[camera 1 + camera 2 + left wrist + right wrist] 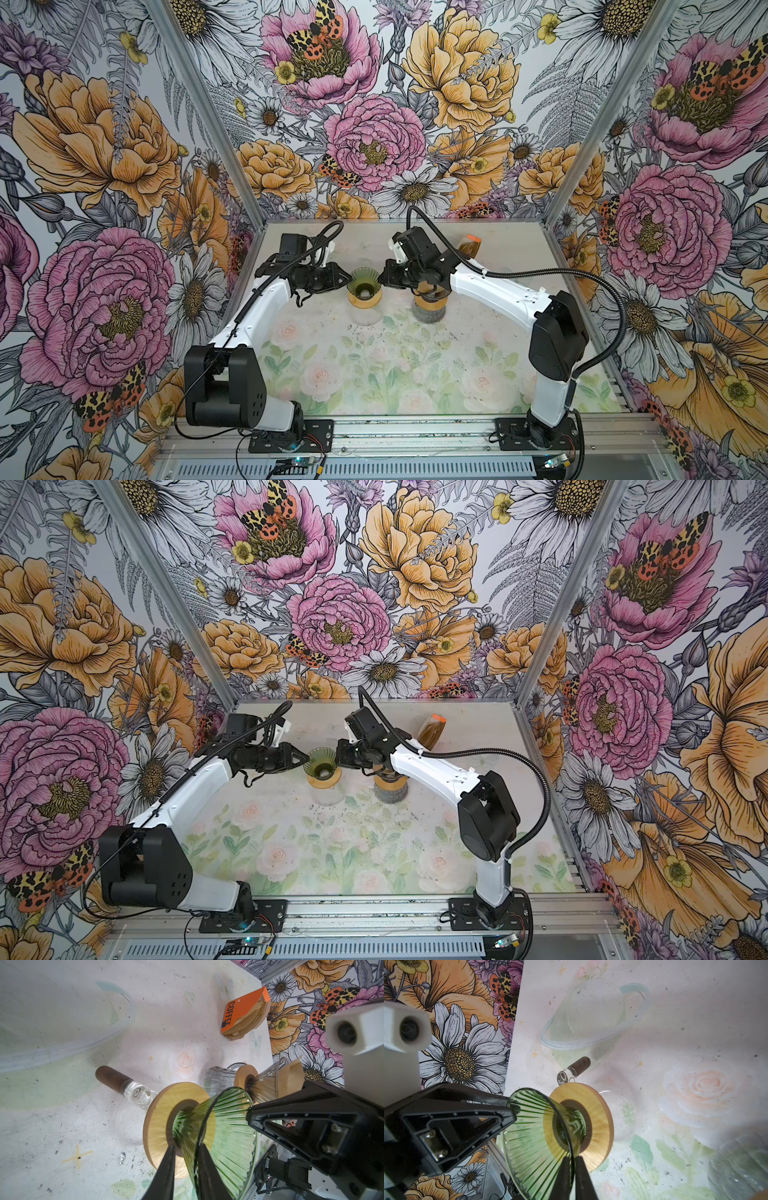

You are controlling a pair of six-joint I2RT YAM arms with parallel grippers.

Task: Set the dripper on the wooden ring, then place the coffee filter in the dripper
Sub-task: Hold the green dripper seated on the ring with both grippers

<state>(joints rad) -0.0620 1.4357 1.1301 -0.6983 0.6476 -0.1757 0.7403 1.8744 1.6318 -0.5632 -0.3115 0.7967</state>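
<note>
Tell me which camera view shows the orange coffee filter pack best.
The left wrist view: the filter pack sits unobstructed, its orange COFFEE label readable and brown filters visible behind it. In both top views it is small, far back beside the right arm. The right wrist view does not show it.

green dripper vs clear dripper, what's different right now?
The green dripper is tinted green glass; the clear dripper is colourless. The green dripper is empty; the clear dripper holds a brown paper filter. The left gripper and right gripper each pinch the green dripper's rim; no gripper holds the clear dripper. Shared: ribbed glass cones on wooden collars.
</note>
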